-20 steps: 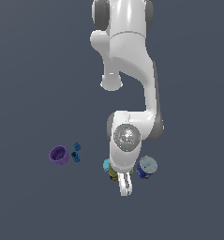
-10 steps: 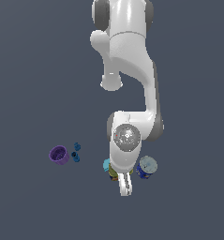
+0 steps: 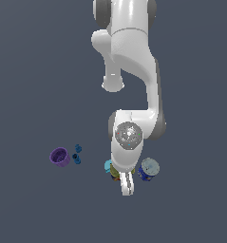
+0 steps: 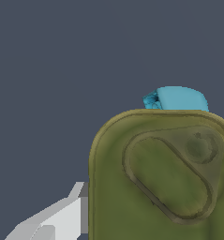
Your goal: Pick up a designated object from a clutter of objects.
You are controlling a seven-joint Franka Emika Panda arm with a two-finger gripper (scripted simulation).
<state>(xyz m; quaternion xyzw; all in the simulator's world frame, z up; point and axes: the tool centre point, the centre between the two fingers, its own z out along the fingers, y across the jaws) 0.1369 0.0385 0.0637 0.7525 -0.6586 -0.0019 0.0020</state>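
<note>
Olive-yellow can (image 4: 162, 183), one, lower centre of the exterior view under the gripper (image 3: 127, 182); jaw state impossible to tell. Beside it: one cyan piece (image 4: 179, 99), one blue silver-lidded can (image 3: 148, 169). Lower left: one purple cup (image 3: 60, 156), two tiny blue pieces (image 3: 77, 154)

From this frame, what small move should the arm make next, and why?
Probably keep lifting the olive-yellow can: the wrist view is filled by the can's top, with one finger alongside its wall. The other finger is out of view, so alignment is uncertain.

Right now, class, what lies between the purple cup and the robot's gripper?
In the exterior view, tiny blue pieces sit between the purple cup and the gripper.
</note>
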